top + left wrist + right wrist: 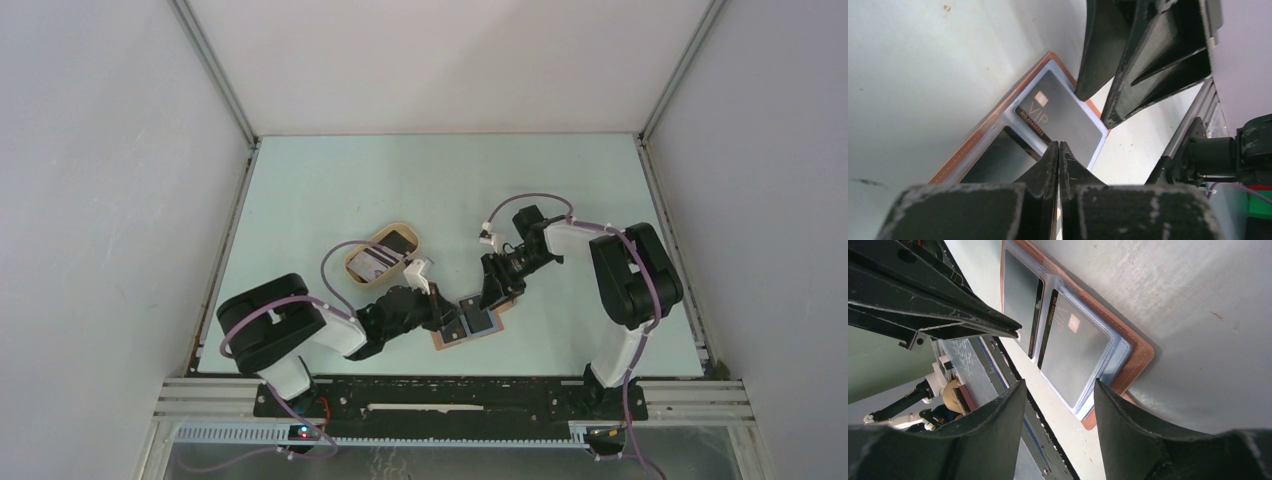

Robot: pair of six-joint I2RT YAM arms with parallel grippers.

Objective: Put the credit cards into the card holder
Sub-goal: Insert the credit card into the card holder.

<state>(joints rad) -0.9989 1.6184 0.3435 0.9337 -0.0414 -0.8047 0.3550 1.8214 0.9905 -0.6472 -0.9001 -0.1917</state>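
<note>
The card holder [497, 327] lies open on the table near the front edge, brown rim [973, 142] [1135, 362] around pale blue pockets. A dark VIP credit card [1063, 112] [1073, 350] sits in one pocket and a second dark card [998, 162] [1020, 300] in the other. My left gripper [452, 315] [1058, 145] is shut, its tips down at the edge of that second card; I see nothing gripped between them. Just beyond the holder my right gripper [492, 295] [1059, 385] hangs open and empty.
A tan oval tray [350, 268] stands left of and behind the holder, with a pale card [375, 265] and a dark one [398, 242] in it. The two grippers are close together over the holder. White walls enclose the table.
</note>
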